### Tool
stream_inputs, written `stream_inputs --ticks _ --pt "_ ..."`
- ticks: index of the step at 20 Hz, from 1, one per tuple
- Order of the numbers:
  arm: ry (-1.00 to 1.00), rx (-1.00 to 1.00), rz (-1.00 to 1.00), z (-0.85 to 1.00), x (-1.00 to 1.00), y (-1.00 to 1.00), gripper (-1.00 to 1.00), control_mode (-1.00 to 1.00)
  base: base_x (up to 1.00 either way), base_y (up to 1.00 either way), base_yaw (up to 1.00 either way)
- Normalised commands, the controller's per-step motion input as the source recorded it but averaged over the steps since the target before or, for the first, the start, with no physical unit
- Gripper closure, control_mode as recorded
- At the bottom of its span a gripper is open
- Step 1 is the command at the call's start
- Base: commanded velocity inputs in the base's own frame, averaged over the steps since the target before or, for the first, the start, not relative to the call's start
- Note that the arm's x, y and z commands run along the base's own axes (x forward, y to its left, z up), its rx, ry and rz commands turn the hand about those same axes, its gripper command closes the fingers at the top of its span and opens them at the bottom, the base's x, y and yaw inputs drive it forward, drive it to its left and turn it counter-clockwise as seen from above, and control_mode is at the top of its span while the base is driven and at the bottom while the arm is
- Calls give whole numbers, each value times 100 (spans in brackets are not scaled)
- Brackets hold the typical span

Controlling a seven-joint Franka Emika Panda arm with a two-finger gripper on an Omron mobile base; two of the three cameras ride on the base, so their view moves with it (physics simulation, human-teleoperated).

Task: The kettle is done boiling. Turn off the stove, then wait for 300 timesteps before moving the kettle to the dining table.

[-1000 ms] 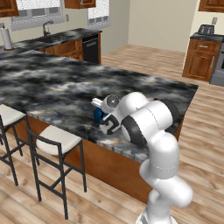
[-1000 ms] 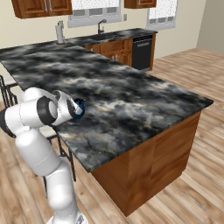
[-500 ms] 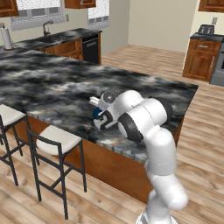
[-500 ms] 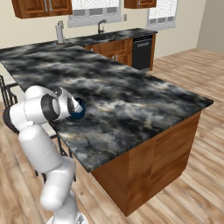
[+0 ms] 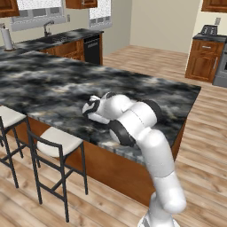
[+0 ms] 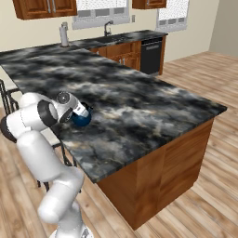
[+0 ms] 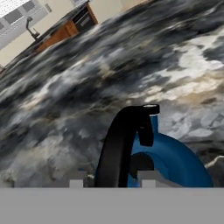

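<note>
The big dark marbled bench [image 6: 139,97], which is the dining table, has the little blue kettle [image 6: 82,119] sitting on it near the edge by the stools [image 5: 55,141], so the carrying part looks done. The gripper [image 7: 113,183] is right at the kettle's black handle [image 7: 120,144], with its tips on either side; I cannot tell if it pinches or has let go. A good way now is to spread the tips wide first, then lift straight up and away, so the kettle does not tip.
</note>
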Motion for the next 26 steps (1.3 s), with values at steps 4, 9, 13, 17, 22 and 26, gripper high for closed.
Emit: stream_inputs --ticks 4,9,13,17,22,26 --pt "0 0 0 0 0 0 -100 -100 0 0 0" --pt "0 0 0 1 2 4 -100 -100 0 0 0" --pt "0 0 2 6 16 4 -100 -100 0 0 0" --pt "4 0 5 14 33 1 -100 -100 0 0 0" --pt "6 0 6 16 34 1 -100 -100 0 0 0" --pt "6 0 6 9 22 3 -100 -100 0 0 0"
